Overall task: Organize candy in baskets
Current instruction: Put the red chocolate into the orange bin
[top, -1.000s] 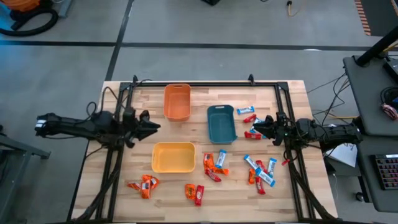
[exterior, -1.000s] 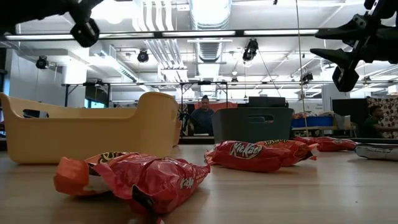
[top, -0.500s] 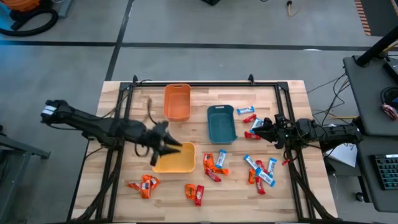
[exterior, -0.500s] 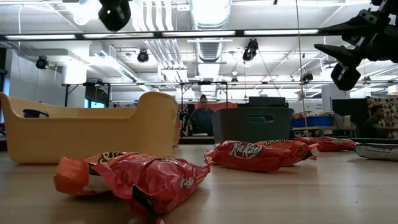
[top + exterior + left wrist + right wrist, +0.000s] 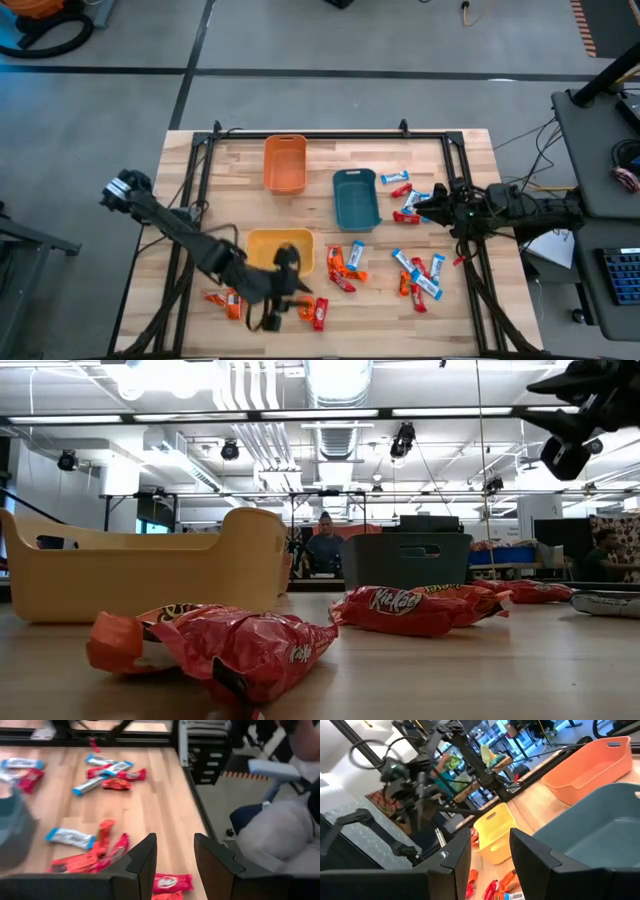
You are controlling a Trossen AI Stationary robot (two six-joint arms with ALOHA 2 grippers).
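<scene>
Swinging from beside the orange basket over the yellow basket, left tool is now hovering partly open, empty, above red candy at the worktop's front edge. Right tool is waiting partly open, empty, beside the teal basket; low view and left wrist view are showing wrapper lettering.

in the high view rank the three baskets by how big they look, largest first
1. yellow basket, the widest, though the left arm covers part of it
2. teal basket
3. orange basket

The teal and orange baskets look close in size, so their order is unsure.
</scene>
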